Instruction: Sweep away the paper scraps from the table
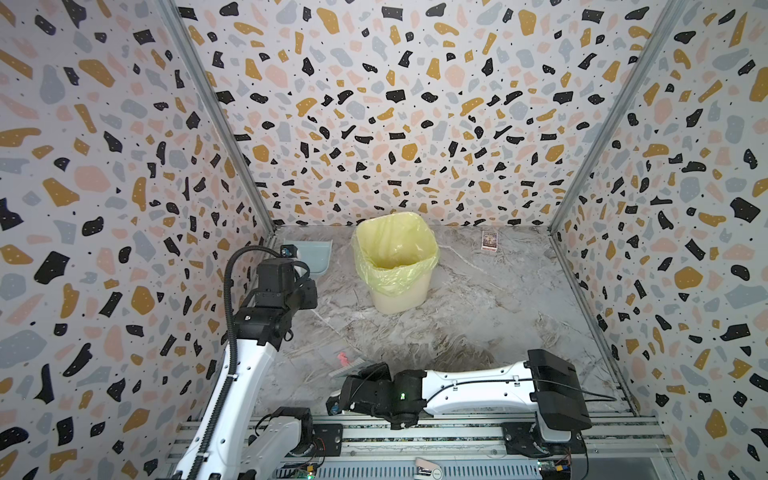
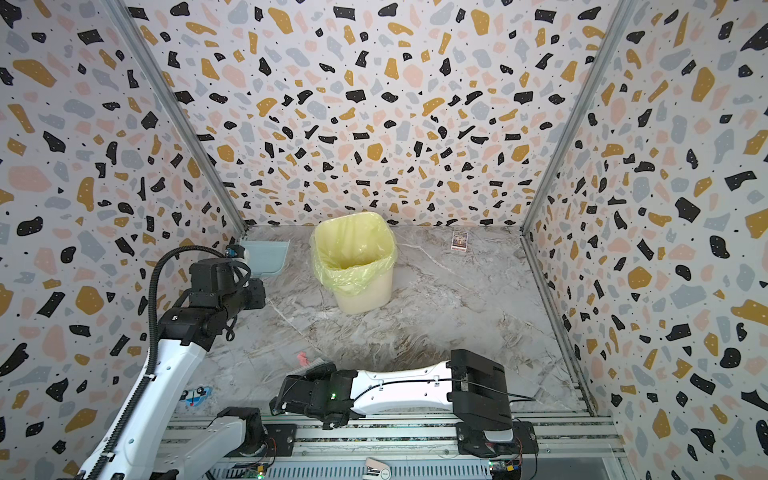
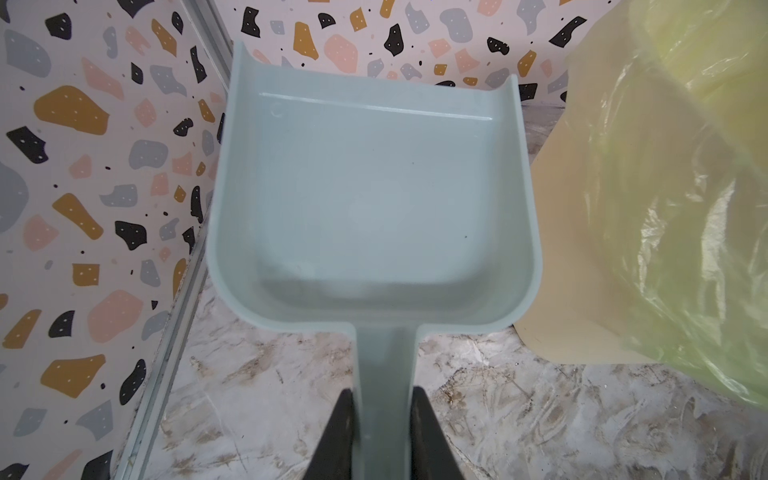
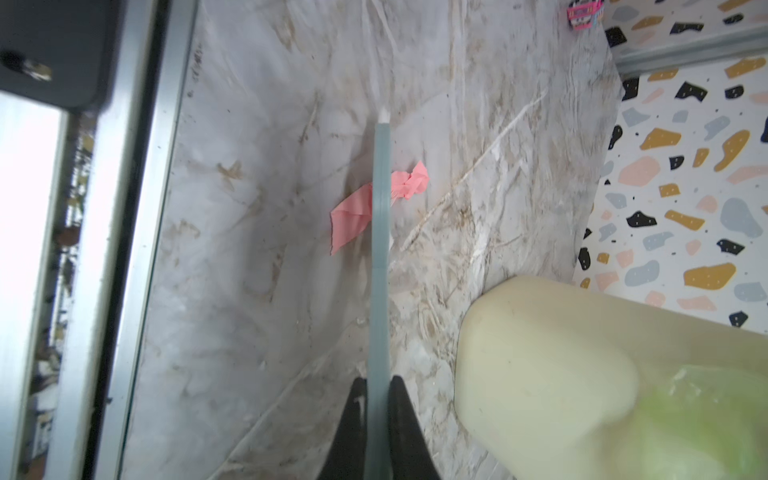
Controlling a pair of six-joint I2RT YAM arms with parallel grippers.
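Pink paper scrap [image 4: 351, 218] on table [image 4: 249, 291], 7 o'clock of bin [image 1: 395, 266], just beside brush [image 4: 381, 249] | right gripper [image 4: 379, 384] clamps brush; left gripper [image 3: 384, 399] clamps dustpan [image 3: 374, 187] handle | scrap likely featherlight, limp: push with bristles, no pinching.

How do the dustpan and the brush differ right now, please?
The dustpan is a wide, empty scoop; the brush shows edge-on as a thin strip. The dustpan is far left beside the bin; the brush is near the front, at a pink paper scrap. Both are grey-blue and clamped, by the left end effector and right end effector.
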